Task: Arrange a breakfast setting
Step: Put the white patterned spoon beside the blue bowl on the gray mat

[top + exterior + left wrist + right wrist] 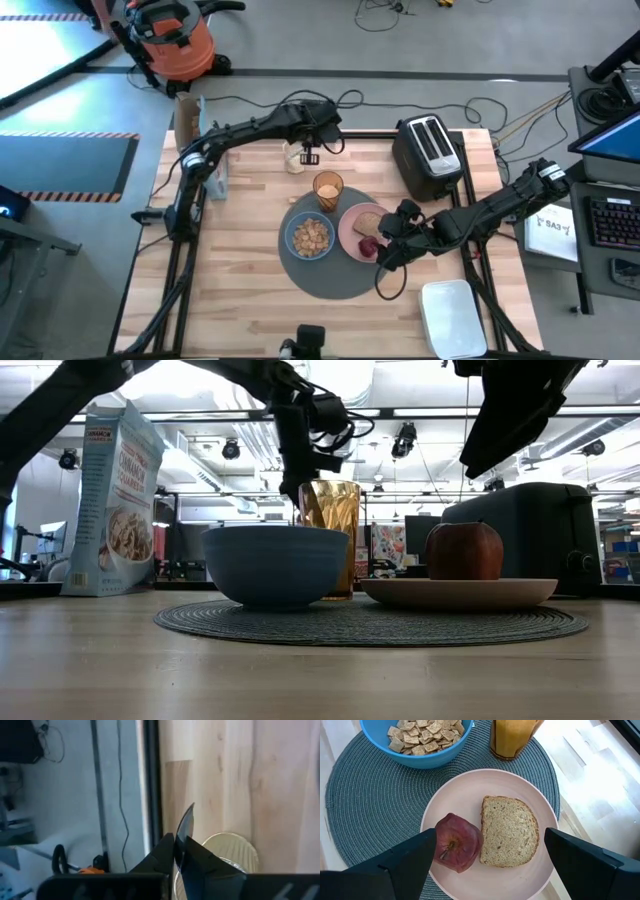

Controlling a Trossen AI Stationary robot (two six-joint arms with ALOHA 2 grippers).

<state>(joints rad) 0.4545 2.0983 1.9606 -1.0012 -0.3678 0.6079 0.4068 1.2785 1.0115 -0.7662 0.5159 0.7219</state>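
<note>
Left gripper (177,851): clenched on silver spoon (186,827), still standing in cup.
Right gripper (487,852): released, spread above apple (457,842), toast (510,831), both on plate (465,787).

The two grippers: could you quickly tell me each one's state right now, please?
Left gripper: shut on the silver spoon, beyond the glass.
Right gripper: open, empty, above the pink plate.

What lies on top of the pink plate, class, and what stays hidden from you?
On the pink plate lie a red apple and a toast slice, touching side by side. The open right gripper hovers above them. The plate's surface beneath both is covered.
</note>
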